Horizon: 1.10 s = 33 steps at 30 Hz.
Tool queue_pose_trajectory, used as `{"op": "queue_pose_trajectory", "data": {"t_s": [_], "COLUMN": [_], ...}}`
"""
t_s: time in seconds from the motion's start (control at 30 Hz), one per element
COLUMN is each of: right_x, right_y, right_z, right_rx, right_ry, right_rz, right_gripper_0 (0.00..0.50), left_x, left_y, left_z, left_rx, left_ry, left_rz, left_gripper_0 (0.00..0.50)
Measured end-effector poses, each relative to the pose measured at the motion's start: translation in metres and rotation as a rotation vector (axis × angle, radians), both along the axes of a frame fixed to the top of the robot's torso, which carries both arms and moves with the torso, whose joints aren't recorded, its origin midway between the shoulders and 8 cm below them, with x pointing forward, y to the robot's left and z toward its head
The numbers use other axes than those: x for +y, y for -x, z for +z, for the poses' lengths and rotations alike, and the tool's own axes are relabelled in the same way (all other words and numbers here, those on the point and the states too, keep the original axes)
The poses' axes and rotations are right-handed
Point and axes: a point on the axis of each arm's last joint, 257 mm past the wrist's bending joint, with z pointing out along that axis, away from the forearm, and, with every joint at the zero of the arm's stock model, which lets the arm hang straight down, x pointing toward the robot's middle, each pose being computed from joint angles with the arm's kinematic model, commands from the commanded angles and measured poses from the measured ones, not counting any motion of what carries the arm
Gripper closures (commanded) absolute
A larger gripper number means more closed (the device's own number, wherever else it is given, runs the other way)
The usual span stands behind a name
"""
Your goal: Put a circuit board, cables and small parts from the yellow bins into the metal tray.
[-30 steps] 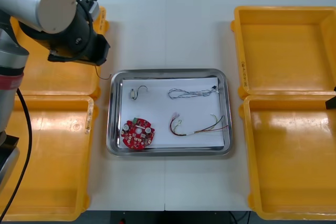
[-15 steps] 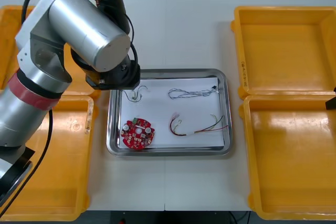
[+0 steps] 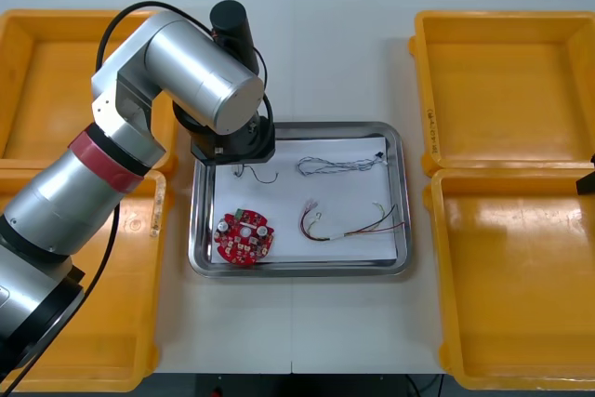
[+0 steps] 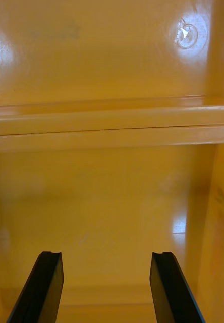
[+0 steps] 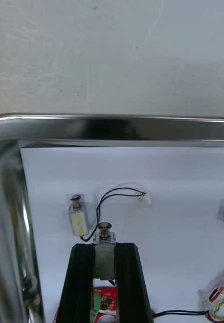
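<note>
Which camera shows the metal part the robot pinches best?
The left wrist view: the small metal part is held by the left gripper, over the metal tray. In the front view the left arm covers it. The right wrist view looks at a yellow bin beyond the open right gripper.

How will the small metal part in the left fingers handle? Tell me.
The small boxy metal part, pinched by the left gripper over the shiny metal tray, looks rigid and probably dense. Flat sides suggest sliding, not rolling; smooth metal may slip. The right gripper hovers open over a yellow plastic bin.
</note>
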Motion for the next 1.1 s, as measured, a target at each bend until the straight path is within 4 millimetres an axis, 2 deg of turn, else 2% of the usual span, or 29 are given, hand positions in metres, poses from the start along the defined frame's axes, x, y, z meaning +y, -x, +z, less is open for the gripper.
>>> {"op": "queue_pose_trajectory", "data": {"t_s": [0.17,0.33,0.37,0.4,0.43,0.47,1.1], "right_x": [0.000,0.000,0.000,0.000,0.000,0.000,0.000], "right_y": [0.000,0.000,0.000,0.000,0.000,0.000,0.000], "right_z": [0.000,0.000,0.000,0.000,0.000,0.000,0.000], "right_rx": [0.000,0.000,0.000,0.000,0.000,0.000,0.000], "right_ry": [0.000,0.000,0.000,0.000,0.000,0.000,0.000], "right_rz": [0.000,0.000,0.000,0.000,0.000,0.000,0.000], "right_gripper_0": [0.000,0.000,0.000,0.000,0.000,0.000,0.000], "left_x": [-0.011,-0.019,-0.021,-0.022,-0.023,-0.024,-0.026], "left_y": [-0.007,-0.004,-0.003,-0.002,-0.002,-0.001,0.002], "left_z": [-0.014,-0.019,-0.019,-0.019,-0.020,-0.020,-0.017], "left_rx": [-0.002,0.004,0.006,0.009,0.011,0.012,0.016], "left_ry": [0.005,0.006,0.010,0.013,0.015,0.017,0.012], "left_rz": [-0.011,-0.030,-0.033,-0.035,-0.037,-0.038,-0.045], "left_gripper_0": [0.500,0.498,0.433,0.217,0.144,0.000,0.000]}}
